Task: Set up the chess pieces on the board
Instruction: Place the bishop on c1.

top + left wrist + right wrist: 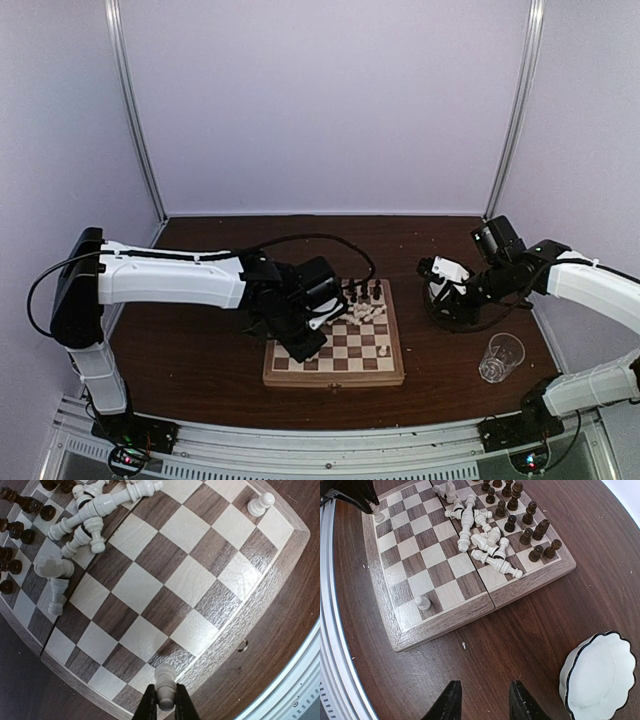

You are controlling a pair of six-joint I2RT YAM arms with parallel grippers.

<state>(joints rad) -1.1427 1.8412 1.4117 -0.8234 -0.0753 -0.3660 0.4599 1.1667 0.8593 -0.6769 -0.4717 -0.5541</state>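
1. The left end effector [165, 692] is pressed together on a cream-white pawn [165, 676], held upright over the 7 o'clock corner of the board [335, 362]. Whether its base touches the wood cannot be told.
2. The board is of checked light and dark wood with a tan border and a fold seam across the middle. Most squares are bare.
3. The white pieces [482, 540] are heaped on their sides towards 12 o'clock. They are smooth, turned and round-bodied, so rolling is to be expected. Nearly all of them are yet to be stood.
4. The dark pieces [525, 535] stand upright in two rough rows along the 12 o'clock edge. That side is judged nearly done.
5. One lone white pawn [422, 602] stands by the 5 o'clock corner.
6. The right end effector [482, 700] is spread and empty above the worktop [200, 350], beside a white scalloped bowl [602, 677] at 2 o'clock of the board. A clear glass [501, 357] stands at 3 o'clock.
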